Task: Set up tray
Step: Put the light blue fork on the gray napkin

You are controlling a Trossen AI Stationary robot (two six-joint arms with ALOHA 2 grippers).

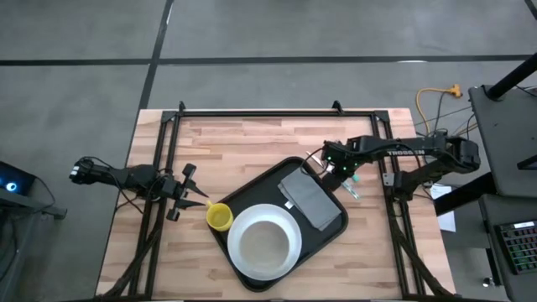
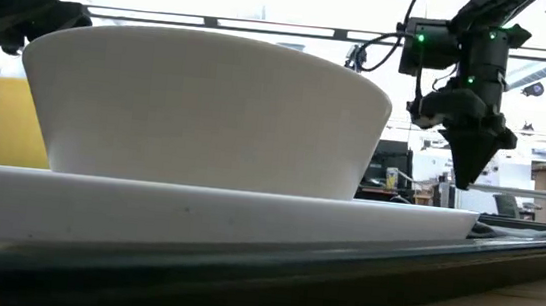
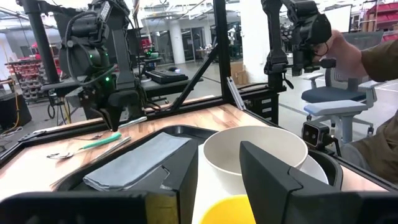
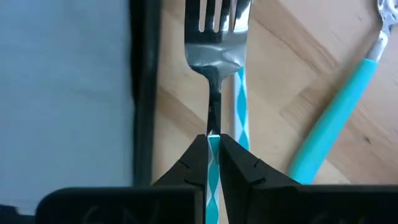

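Note:
The black tray (image 1: 260, 189) lies mid-table and carries a white plate (image 1: 252, 267) with a white bowl (image 1: 267, 243) on it, plus a folded grey napkin (image 1: 312, 200). A yellow cup (image 1: 220, 217) stands on the tray at its left corner. My left gripper (image 1: 201, 200) is open, and the cup (image 3: 236, 211) sits just ahead, below its fingers; no contact shows. My right gripper (image 1: 340, 174) points down beside the tray's right rim (image 4: 144, 93), shut on a fork (image 4: 214, 37). A teal-handled spoon (image 4: 329, 124) and a striped handle (image 4: 241, 106) lie on the wood beside it. My right gripper (image 4: 213, 140) pinches the fork's teal-and-white handle (image 4: 213, 149) near the neck, between its two fingertips. The fingers come from above, pointing down, and lie across the handle. The tines point away over the wood next to the tray rim. The fork is clear of the table.
Black frame rails run along the table's left, right and far sides (image 1: 268, 111). A person's hand (image 3: 348, 53) holds a control handle beyond the table. Bare wood (image 1: 226, 151) lies between the tray and the far rail.

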